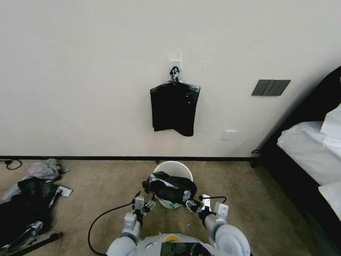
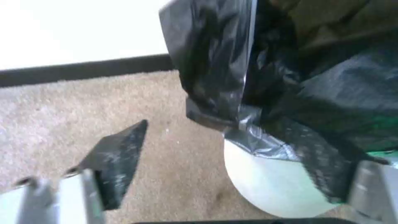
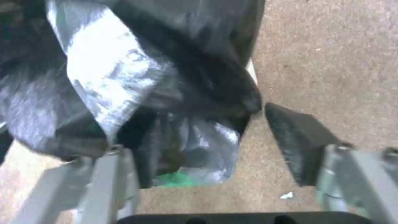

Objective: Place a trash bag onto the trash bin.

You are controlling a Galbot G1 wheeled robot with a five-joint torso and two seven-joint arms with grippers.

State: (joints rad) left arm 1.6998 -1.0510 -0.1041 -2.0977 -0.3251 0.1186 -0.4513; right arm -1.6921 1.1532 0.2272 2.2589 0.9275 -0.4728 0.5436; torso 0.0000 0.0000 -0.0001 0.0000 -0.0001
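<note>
The cream-white trash bin point(image 1: 174, 165) stands on the carpet near the wall. The glossy black trash bag point(image 1: 170, 186) lies crumpled across the near half of its rim. My left gripper point(image 1: 145, 201) is at the bin's near left side, open. In the left wrist view the trash bag point(image 2: 290, 77) hangs over the trash bin point(image 2: 265, 183), its edge lying behind one finger of the left gripper point(image 2: 232, 168). My right gripper point(image 1: 196, 203) is at the near right side, open. In the right wrist view the trash bag point(image 3: 124, 77) covers one finger of the right gripper point(image 3: 199, 155); the other finger stands free.
A flat sheaf of black bags point(image 1: 174, 110) hangs from a wall hook above the bin. A heap of black and grey litter point(image 1: 28, 199) lies on the floor at the left. A bed point(image 1: 312, 153) stands at the right. A black cable point(image 1: 103, 218) loops near my left arm.
</note>
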